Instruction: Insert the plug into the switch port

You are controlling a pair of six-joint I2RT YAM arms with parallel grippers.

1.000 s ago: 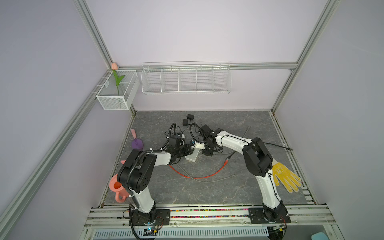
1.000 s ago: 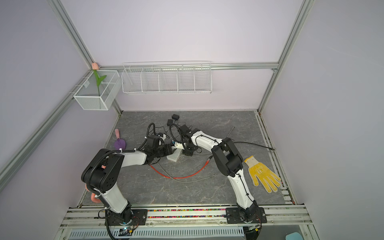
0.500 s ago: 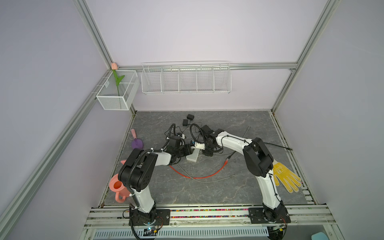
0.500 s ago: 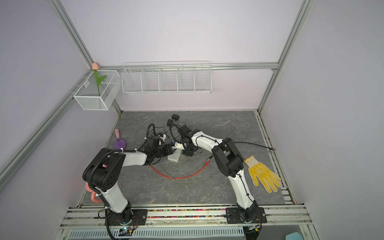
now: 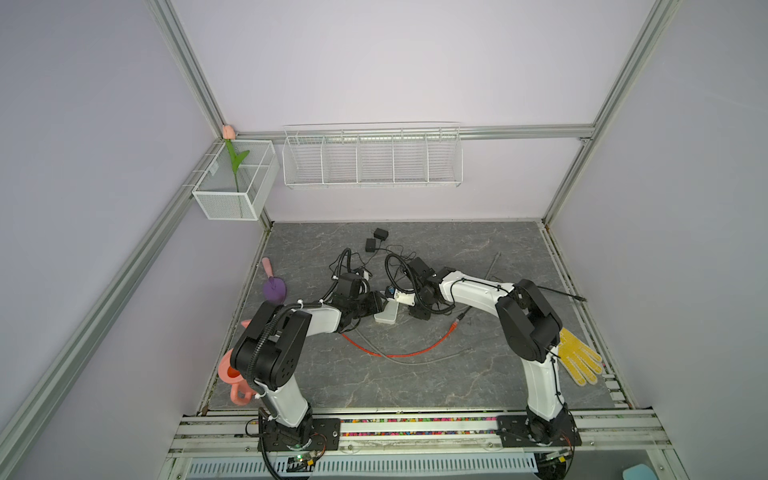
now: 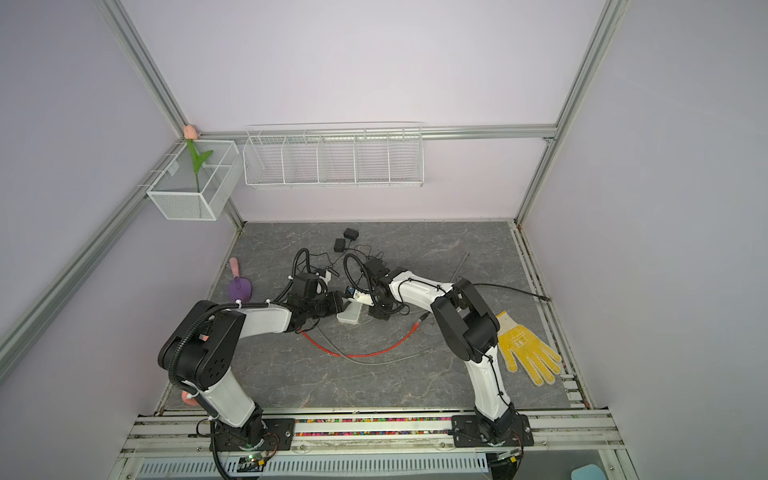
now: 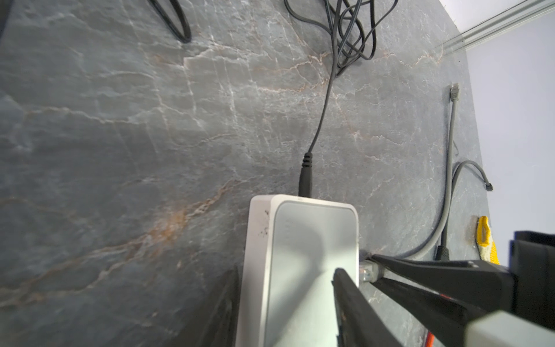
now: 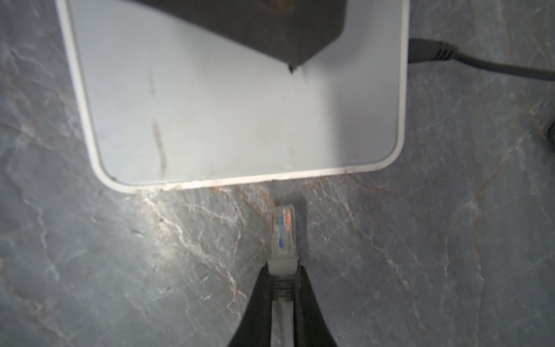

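- Grey marbled counter [image 5: 374, 386] is enclosed by pale lilac walls; a white switch [image 5: 385, 318] is laid near its middle, between the two arms.
- A black power lead [image 7: 305, 175] is seated in one short end of the switch.
- The left gripper [image 7: 285, 270] is set over the switch with its fingers apart: one finger is placed beside a long side wall, the other over the top face. Whether the switch is clamped cannot be told.
- The right gripper [image 8: 282, 272] is clamped by its fingers on the boot of a clear plug [image 8: 282, 231].
- The plug is held close to the counter, pointed at the switch's long side and just short of it; a narrow strip of counter is seen between them.
- A red cable [image 5: 395, 355] is looped in front of the switch; a yellow glove [image 5: 579, 361] is laid well apart, beside the right arm.
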